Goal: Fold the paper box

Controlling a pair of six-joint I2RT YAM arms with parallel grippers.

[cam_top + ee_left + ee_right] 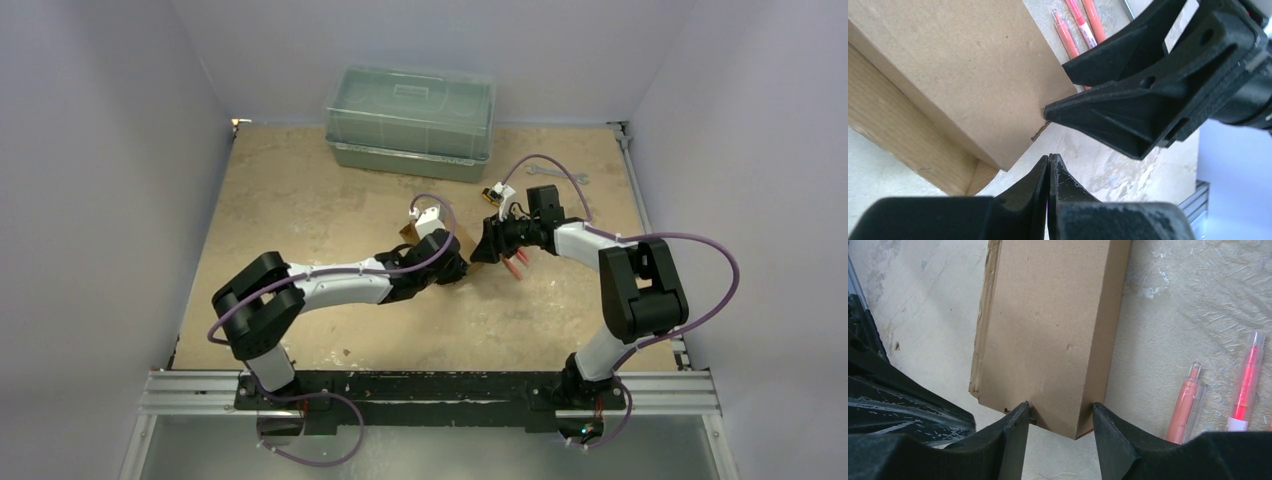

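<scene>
The paper box is a small plain brown carton lying on the table between the two grippers, mostly hidden by them in the top view. In the left wrist view the box lies just beyond my left gripper, which is shut with nothing between its jaws and does not touch the box. In the right wrist view the box lies lengthwise ahead. My right gripper is open, one fingertip on each side of the box's near end. The right fingers also show in the left wrist view at the box's corner.
Several pink-red pens lie on the table just right of the box, also in the left wrist view. A large translucent green-grey lidded plastic container stands at the back. A wrench lies at the back right.
</scene>
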